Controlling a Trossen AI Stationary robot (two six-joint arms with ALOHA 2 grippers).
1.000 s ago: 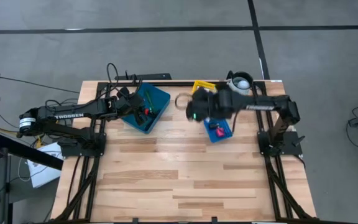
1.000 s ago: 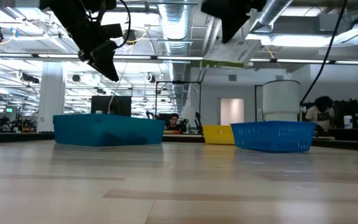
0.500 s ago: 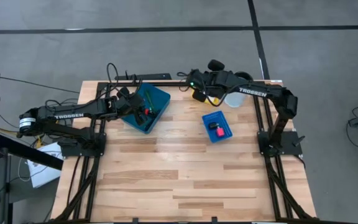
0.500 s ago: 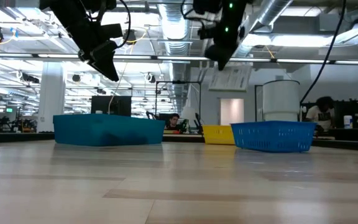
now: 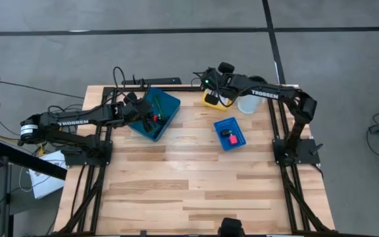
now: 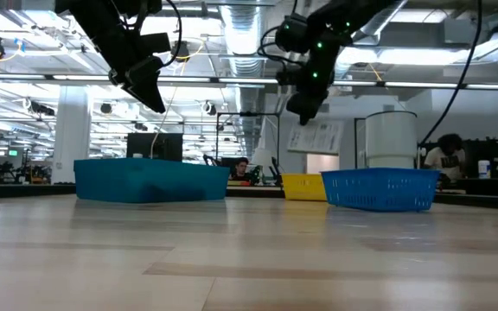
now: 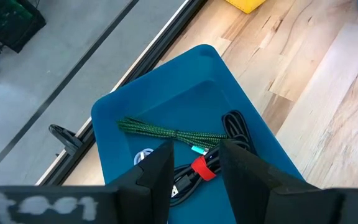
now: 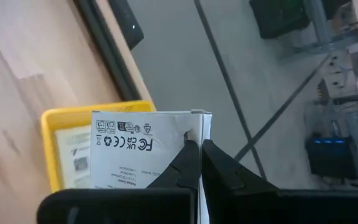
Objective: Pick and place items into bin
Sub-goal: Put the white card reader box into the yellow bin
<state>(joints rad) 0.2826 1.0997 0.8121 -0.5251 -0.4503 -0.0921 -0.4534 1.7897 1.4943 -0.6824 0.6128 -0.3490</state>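
Observation:
My right gripper (image 5: pixel 209 89) hangs above the yellow bin (image 8: pixel 55 121) at the table's far edge, shut on a white printed card (image 8: pixel 142 155). In the low view the card (image 6: pixel 318 136) hangs below that gripper (image 6: pixel 305 102). Another printed sheet (image 8: pixel 73 155) lies in the yellow bin. My left gripper (image 7: pixel 197 163) stands open over the teal bin (image 7: pixel 166 93), touching nothing. In that bin lie a green braided cord (image 7: pixel 166 132), black cords (image 7: pixel 235 124) and a small red piece (image 7: pixel 202 168). My right gripper pinches the white card between its two fingers at the card's edge near a corner (image 8: pixel 188 132). The fingers slant down from above. The card is lifted clear and hangs over the yellow bin, its printed face toward the wrist camera.
A small blue basket (image 5: pixel 237 141) with a red and black piece (image 5: pixel 227 134) stands right of the table's middle. A white cylinder (image 5: pixel 247 103) stands beside the yellow bin (image 5: pixel 210 102). The near half of the table (image 5: pixel 189 191) is bare wood.
My right gripper has swung from beside the blue basket toward the table's far edge and sunk over the yellow bin, rolling as it went. It has stayed shut on the white card, which has come down with it.

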